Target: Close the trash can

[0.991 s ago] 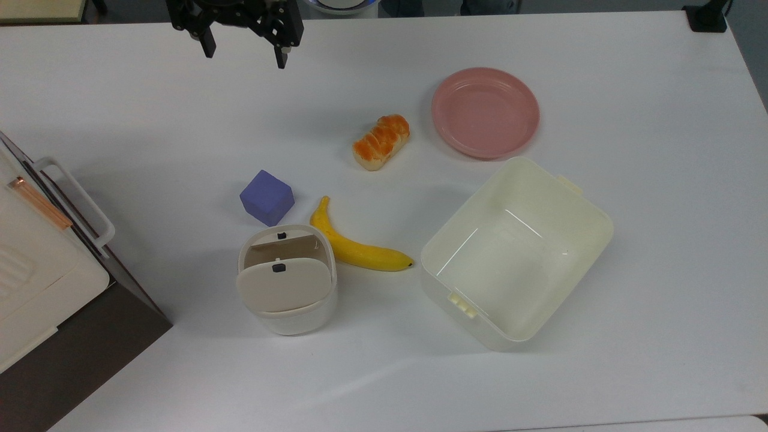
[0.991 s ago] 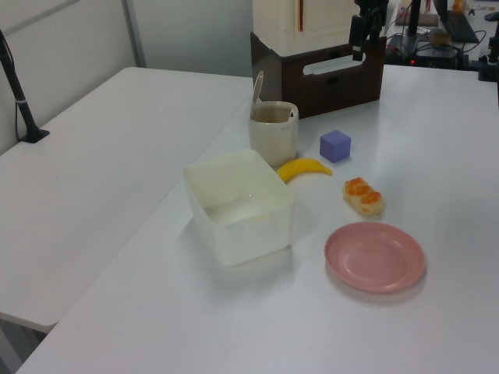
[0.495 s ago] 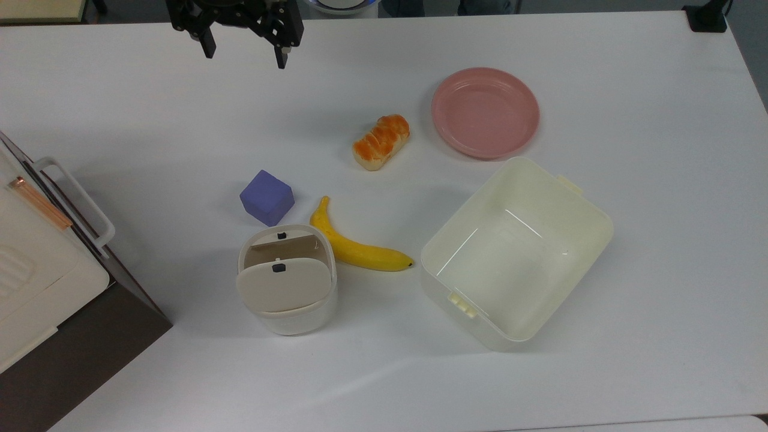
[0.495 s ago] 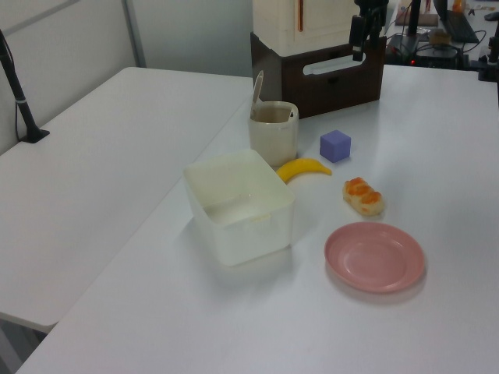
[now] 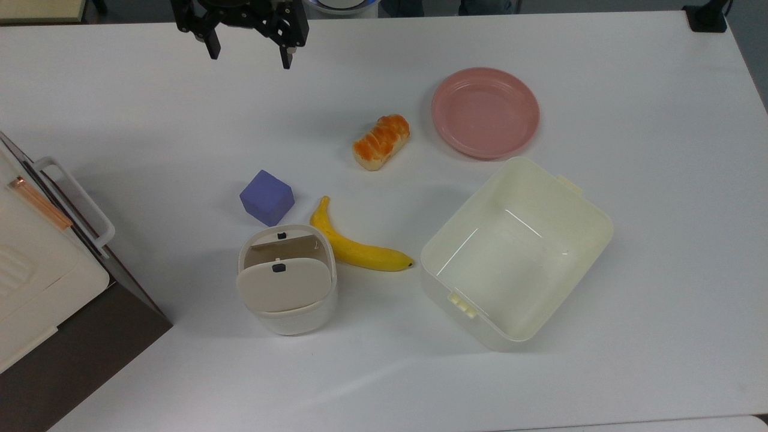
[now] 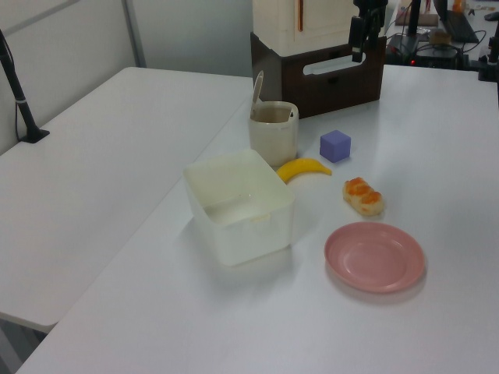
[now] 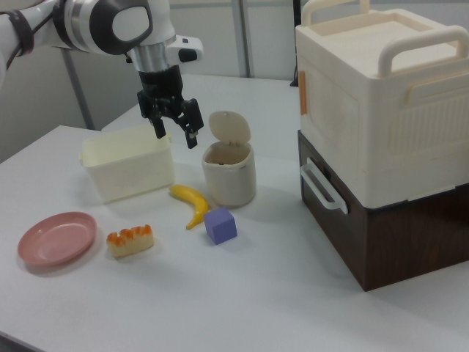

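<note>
Storage box (image 5: 36,264): cream case with handles atop a dark brown base, at the 9 o'clock edge of the table (image 5: 660,270) in the top view; large at the right view's right.
Gripper (image 5: 249,57): black, two fingers spread apart and holding nothing, up in the air at 11 o'clock in the top view, well apart from every object; in the right view (image 7: 174,134) it hangs above the table in front of the cream tub.
Purple cube (image 5: 267,197): just beside the trash can, at its 12 o'clock in the top view.
Trash can (image 5: 287,300): small white rounded bin, at about 7 o'clock from the table's centre in the top view, upright; in the left view (image 6: 273,136) it stands in front of the storage box.
Lid (image 5: 283,284): beige, flat, swung up on its hinge, so the can is open; in the right view (image 7: 229,127) it stands nearly upright above the far rim.
Latch button (image 5: 278,268): small and black, on the lid's face.
Banana (image 5: 354,246): yellow, lying between the trash can and the cream tub, its stem end toward the cube.
Bread piece (image 5: 381,142): orange-topped, near the centre, at 12 o'clock from the banana.
Pink plate (image 5: 485,112): at 1 o'clock in the top view, near the bread.
Cream tub (image 5: 516,252): large rectangular open container, at 4 o'clock in the top view, well right of the trash can.
</note>
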Controlling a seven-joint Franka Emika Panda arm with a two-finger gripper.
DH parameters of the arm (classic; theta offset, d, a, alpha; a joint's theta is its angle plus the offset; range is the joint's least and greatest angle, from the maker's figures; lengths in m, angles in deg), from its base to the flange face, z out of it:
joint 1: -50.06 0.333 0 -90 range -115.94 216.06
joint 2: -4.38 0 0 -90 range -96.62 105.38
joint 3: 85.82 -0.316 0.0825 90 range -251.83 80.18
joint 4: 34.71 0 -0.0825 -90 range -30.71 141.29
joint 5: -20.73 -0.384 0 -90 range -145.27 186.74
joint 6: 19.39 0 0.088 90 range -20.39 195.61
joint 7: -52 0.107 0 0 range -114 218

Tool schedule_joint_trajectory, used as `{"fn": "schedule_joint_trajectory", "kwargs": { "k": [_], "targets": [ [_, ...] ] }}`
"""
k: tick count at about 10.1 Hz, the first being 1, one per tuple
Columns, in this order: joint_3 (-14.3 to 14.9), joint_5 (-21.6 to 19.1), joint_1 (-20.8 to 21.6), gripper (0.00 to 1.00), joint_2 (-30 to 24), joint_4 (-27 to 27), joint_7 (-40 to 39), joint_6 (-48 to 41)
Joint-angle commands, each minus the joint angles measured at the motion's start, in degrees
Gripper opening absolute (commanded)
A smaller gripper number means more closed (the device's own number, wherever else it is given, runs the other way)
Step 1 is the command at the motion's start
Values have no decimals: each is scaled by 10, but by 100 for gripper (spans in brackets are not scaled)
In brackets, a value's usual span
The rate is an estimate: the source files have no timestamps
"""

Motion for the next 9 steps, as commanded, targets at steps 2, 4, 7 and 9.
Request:
{"fn": "schedule_joint_trajectory", "kwargs": {
  "k": [2, 4, 7, 9],
  "targets": [
    [7, -8, -1, 100, 2, 1, -11, 1],
    [10, -5, -13, 100, 12, 1, -11, 33],
    [11, -5, -29, 100, 20, 1, -11, 59],
    [11, -5, -29, 100, 21, 1, -11, 59]
  ]
}}
